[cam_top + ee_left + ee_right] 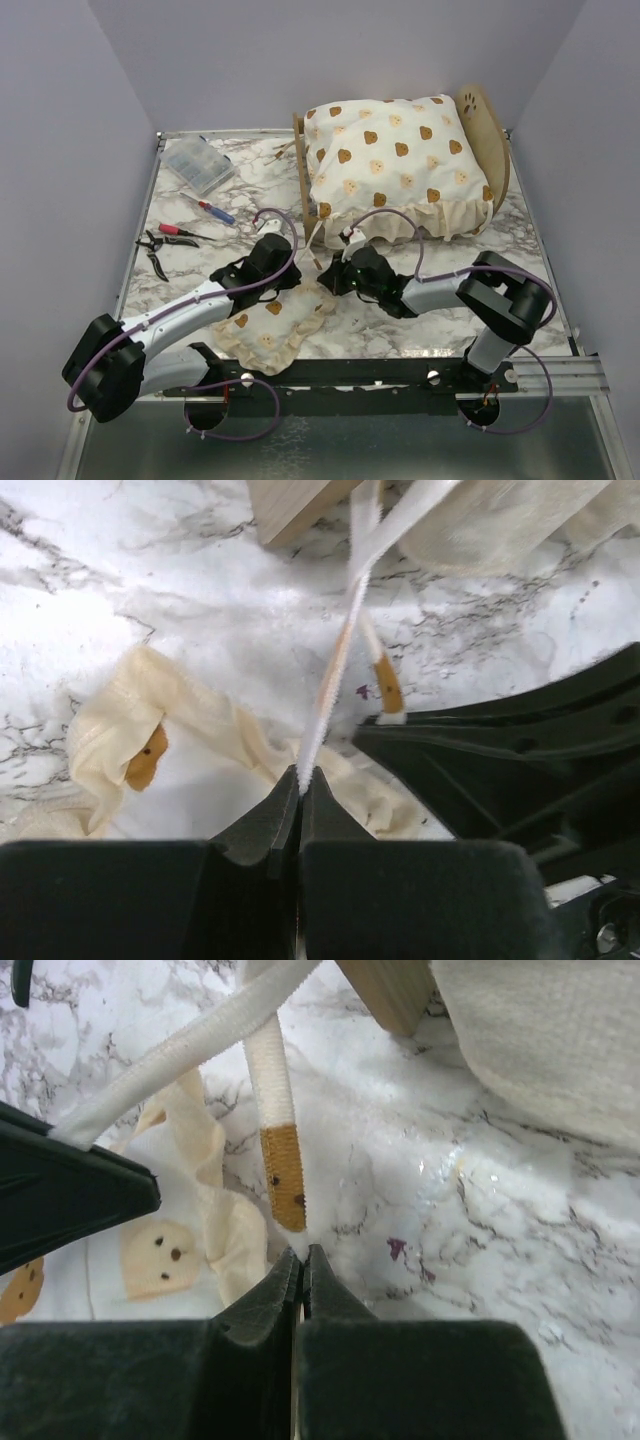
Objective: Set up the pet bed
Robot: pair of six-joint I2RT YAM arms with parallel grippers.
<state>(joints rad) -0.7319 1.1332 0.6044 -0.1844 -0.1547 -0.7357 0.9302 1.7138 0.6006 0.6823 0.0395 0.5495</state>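
The plywood pet bed (482,118) stands at the back right, with the large bear-print cushion (395,160) lying on it. Its striped base is hidden. Two white tie straps hang from the cushion at the bed's near-left leg (295,505). My left gripper (300,785) is shut on one strap (335,670) and holds it taut just above the table. My right gripper (303,1253) is shut on the tip of the other, brown-ended strap (280,1175). The two grippers sit close together (318,270), beside the leg (390,990). The small bear-print pillow (275,325) lies under them.
A clear plastic parts box (198,163) sits at the back left. A red-and-blue screwdriver (215,211) and black pliers (160,245) lie left of the arms. Grey walls close in the marble table (520,250) on three sides.
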